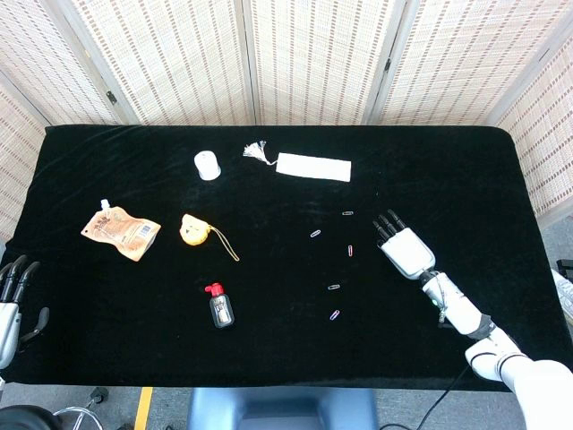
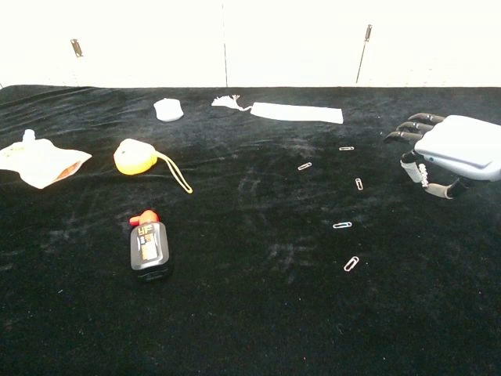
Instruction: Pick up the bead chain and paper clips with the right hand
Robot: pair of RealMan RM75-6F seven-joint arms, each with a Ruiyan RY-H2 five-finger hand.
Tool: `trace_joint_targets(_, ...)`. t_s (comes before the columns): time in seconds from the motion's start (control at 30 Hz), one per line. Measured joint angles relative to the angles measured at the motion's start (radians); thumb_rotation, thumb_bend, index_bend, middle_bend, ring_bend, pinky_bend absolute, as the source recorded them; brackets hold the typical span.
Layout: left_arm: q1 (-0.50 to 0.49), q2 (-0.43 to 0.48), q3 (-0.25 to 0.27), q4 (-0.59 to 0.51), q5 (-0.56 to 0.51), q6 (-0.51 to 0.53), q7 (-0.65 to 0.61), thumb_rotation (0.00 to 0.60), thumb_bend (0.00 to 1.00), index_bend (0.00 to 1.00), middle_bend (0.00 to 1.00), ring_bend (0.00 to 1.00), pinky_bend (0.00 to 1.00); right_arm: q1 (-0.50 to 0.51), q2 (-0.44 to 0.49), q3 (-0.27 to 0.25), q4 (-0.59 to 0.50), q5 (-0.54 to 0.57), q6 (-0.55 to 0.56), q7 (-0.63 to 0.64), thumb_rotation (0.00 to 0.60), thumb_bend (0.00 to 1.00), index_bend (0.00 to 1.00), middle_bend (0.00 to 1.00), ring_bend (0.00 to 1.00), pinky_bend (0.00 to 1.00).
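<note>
Five paper clips (image 1: pixel 334 287), scattered on the black cloth (image 1: pixel 269 358), all to the left of the right hand (image 1: pixel 407 249) and none touching it. Nearest two just off the fingertips; the other three further left or back toward the wrist.

Rests palm down on the cloth, fingers stretched forward and curled a little at the tips. Pinches a short bead chain (image 2: pixel 423 177) under the palm, between thumb and a finger; visible from the chest view only.

Well to the left of that hand: small red-capped bottle (image 1: pixel 219 306), yellow pouch with a cord (image 1: pixel 193 229), orange sachet (image 1: pixel 120 232). Ahead and to the left: white strip (image 1: pixel 313 167) with a tassel (image 1: pixel 257 151), white roll (image 1: pixel 207 165).

Left hand (image 1: pixel 12 300) at the far left, off the cloth, fingers apart, holding nothing.
</note>
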Motion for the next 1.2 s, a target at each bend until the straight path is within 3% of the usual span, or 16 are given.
trace_joint_targets(0.6, 0.002, 0.002, 0.002, -0.003, 0.006, 0.004, -0.004, 0.600, 0.52, 0.00, 0.00, 0.00, 0.00, 0.001, 0.060, 0.027, -0.122, -0.005, 0.095, -0.054, 0.600, 0.44, 0.88, 0.15, 0.09, 0.00)
trace_joint_targets(0.8, 0.003, 0.008, 0.001, -0.003, 0.005, 0.004, -0.018, 0.600, 0.52, 0.00, 0.00, 0.00, 0.00, 0.003, 0.093, 0.040, -0.235, 0.004, 0.101, -0.049, 0.600, 0.44, 0.88, 0.15, 0.09, 0.00)
trace_joint_targets(1.03, 0.007, 0.017, -0.001, -0.002, 0.001, 0.007, -0.047, 0.600, 0.52, 0.00, 0.00, 0.00, 0.00, 0.001, 0.137, 0.050, -0.443, 0.053, 0.034, -0.013, 0.600, 0.44, 0.88, 0.16, 0.09, 0.00)
trace_joint_targets(1.2, 0.014, 0.025, -0.001, -0.001, 0.003, 0.019, -0.067, 0.600, 0.52, 0.00, 0.00, 0.00, 0.00, 0.002, 0.141, 0.050, -0.492, 0.075, -0.008, -0.034, 0.600, 0.44, 0.88, 0.16, 0.10, 0.00)
